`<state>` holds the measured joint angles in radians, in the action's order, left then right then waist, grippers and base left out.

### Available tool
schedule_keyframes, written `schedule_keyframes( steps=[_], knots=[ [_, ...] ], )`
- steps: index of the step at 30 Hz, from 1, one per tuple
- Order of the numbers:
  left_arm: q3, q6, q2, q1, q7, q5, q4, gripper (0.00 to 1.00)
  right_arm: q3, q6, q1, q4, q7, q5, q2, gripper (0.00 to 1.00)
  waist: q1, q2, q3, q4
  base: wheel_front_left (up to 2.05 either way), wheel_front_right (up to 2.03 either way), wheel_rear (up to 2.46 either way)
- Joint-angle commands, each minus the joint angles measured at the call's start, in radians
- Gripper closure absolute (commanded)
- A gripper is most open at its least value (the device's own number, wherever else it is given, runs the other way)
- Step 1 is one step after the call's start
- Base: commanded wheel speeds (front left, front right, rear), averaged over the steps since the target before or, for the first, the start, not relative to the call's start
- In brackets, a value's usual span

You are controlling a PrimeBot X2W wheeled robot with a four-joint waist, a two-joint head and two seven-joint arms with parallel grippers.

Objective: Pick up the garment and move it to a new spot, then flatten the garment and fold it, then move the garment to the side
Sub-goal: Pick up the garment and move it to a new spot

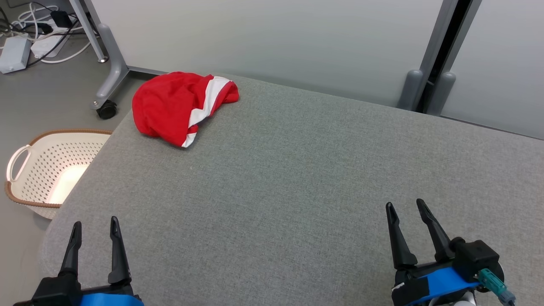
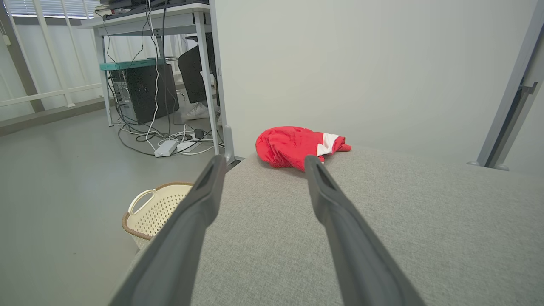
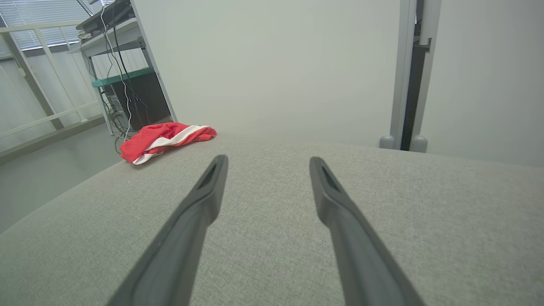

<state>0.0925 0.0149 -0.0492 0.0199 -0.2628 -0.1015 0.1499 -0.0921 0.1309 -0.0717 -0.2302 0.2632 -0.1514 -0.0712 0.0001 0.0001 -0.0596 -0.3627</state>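
Note:
A red garment [image 1: 170, 106] with a white stripe lies bunched up at the far left corner of the grey padded table [image 1: 297, 178]. It shows too in the left wrist view as a red heap [image 2: 293, 146] ahead, and in the right wrist view as a low heap [image 3: 163, 138] far to the left. My left gripper [image 1: 95, 223] is held open above the near left edge of the table, well short of the garment. My right gripper [image 1: 406, 206] stands open at the near right, far from it. Both hold nothing.
A cream perforated basket [image 1: 25, 170] with a brown rim sits on the floor left of the table. Beyond it stand a desk leg on a castor [image 1: 106, 108] and cables with power strips [image 1: 25, 40]. Grey partition panels [image 1: 276, 38] run behind the table.

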Motion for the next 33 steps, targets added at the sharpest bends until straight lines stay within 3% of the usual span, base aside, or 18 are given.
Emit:
schedule_keyframes(
  steps=[1, 11, 17, 22, 33],
  knots=[
    [0.005, 0.0, -0.003, -0.004, -0.003, 0.008, -0.003, 0.0, -0.003, 0.0, -0.01, -0.004, 0.002, -0.004, 0.001, 0.0, -0.0001, -0.0001, 0.0, -0.001, 0.0, 0.0, 0.0],
    [0.028, -0.018, -0.006, 0.08, -0.003, 0.009, 0.003, 0.0, 0.004, 0.0, -0.029, 0.013, 0.001, 0.0, -0.013, 0.0, -0.0001, -0.0001, -0.034, 0.031, 0.0, 0.0, 0.0],
    [0.047, -0.036, -0.032, 0.239, -0.003, 0.02, 0.031, 0.0, 0.003, 0.0, -0.061, 0.03, 0.002, 0.007, -0.036, 0.0, -0.0001, -0.0001, -0.101, 0.072, 0.0, 0.0, 0.0],
    [0.073, -0.045, -0.076, 0.401, -0.003, 0.022, 0.08, 0.0, 0.008, 0.0, -0.103, 0.053, 0.002, 0.012, -0.065, 0.0, -0.0001, -0.0001, -0.182, 0.123, 0.0, 0.0, 0.0],
    [0.115, -0.053, -0.226, 0.749, -0.002, 0.03, 0.287, 0.0, 0.064, 0.0, -0.192, 0.143, 0.002, 0.041, -0.127, 0.0, -0.0001, -0.0001, -0.386, 0.237, 0.0, 0.0, 0.0]
  ],
)
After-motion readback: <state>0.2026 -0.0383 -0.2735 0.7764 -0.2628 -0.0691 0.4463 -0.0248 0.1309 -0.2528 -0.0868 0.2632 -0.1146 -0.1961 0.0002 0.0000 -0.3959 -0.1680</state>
